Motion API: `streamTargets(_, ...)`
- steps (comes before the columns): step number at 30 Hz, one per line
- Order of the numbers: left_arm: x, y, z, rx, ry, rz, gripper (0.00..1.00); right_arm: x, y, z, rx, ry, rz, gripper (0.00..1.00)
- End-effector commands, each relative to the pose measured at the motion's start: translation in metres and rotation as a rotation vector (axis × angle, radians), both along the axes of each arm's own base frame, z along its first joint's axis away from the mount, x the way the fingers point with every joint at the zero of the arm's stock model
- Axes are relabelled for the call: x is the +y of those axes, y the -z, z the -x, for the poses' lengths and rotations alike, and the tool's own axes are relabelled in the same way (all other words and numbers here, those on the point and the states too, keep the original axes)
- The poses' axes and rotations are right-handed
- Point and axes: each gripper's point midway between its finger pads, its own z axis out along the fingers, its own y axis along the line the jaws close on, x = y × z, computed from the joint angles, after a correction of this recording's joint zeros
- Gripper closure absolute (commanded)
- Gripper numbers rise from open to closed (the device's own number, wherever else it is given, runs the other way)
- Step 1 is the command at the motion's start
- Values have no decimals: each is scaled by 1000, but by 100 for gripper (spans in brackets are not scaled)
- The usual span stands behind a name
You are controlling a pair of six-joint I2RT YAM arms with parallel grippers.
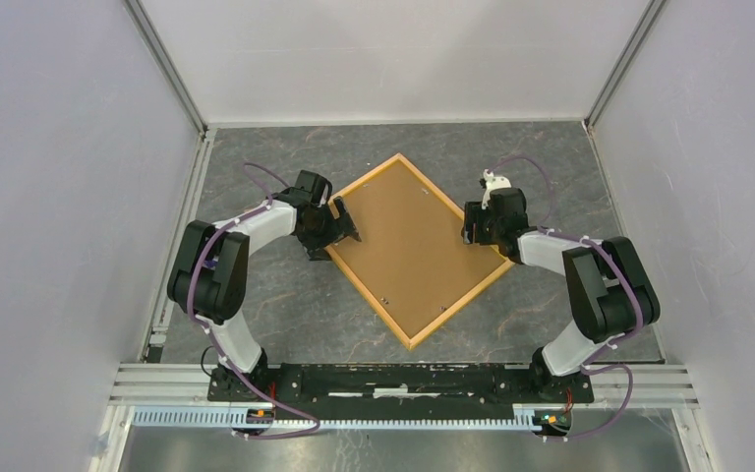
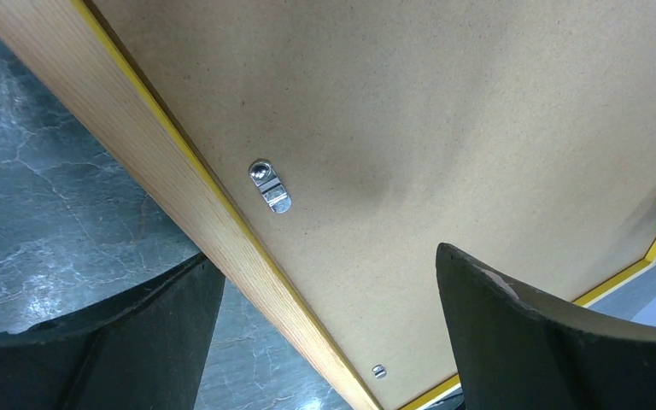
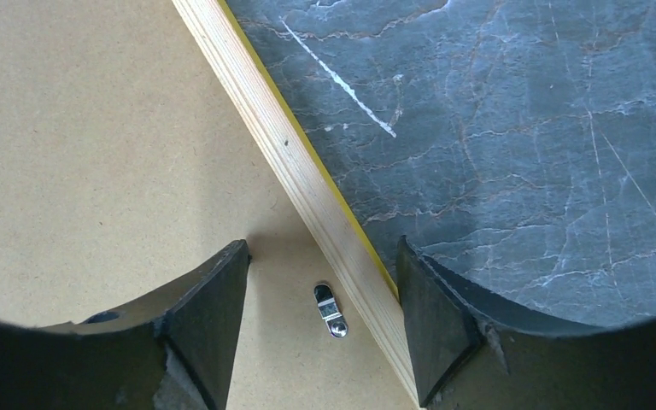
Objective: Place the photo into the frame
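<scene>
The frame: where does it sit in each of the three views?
Top external: the frame lies as a diamond at centre, back up.
Left wrist: its wooden edge runs diagonally from top left to bottom centre.
Right wrist: its edge slants from the top down to bottom centre.
Shared landmark: the brown backing board inside it.

No lettering, label or number is legible on the frame [image 1: 369,300], its backing board [image 1: 413,246], or the metal clip [image 3: 330,309] between the fingers of the right gripper [image 3: 323,246]

The frame [image 1: 373,298] lies midway on the table [image 1: 285,295], board [image 1: 418,246] in it; left gripper [image 1: 339,231] over its left edge, right gripper [image 1: 472,234] over its right.
</scene>
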Motion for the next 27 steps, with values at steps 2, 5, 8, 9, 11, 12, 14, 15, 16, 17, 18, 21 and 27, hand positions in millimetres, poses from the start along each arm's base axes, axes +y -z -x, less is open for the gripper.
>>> streamTargets(2,-16,-3,-7,-63,88,55,2,-2,40,59,245,-66,87,37)
streamTargets(5,-20,-5,-8,-65,89,80,2,-7,39,58,247,-65,125,45)
streamTargets(8,-26,-7,-6,-56,96,115,1,-6,37,60,264,-81,127,47)
streamTargets(9,-27,-7,-5,-52,96,123,1,-6,37,62,271,-91,130,46)
streamTargets(11,-29,-8,-4,-47,85,141,1,-7,33,63,272,-99,140,45)
streamTargets(12,-28,-8,-4,-44,77,145,1,-8,32,63,272,-103,152,45)
streamTargets(14,-26,-8,-5,-40,65,147,1,-11,28,63,272,-105,170,45)
streamTargets(15,-26,-8,-5,-37,62,151,1,-11,25,62,265,-108,171,46)
streamTargets(16,-26,-9,-6,-37,59,156,1,-10,24,63,258,-114,168,47)
streamTargets(17,-26,-10,-6,-36,57,158,1,-9,23,63,253,-123,162,50)
streamTargets(18,-26,-10,-6,-38,58,159,1,-8,24,64,252,-128,156,53)
streamTargets(21,-24,-8,-3,-37,56,150,1,-1,23,66,249,-162,124,53)
streamTargets(27,-23,-9,-3,-43,57,146,1,-20,16,68,234,-142,210,46)
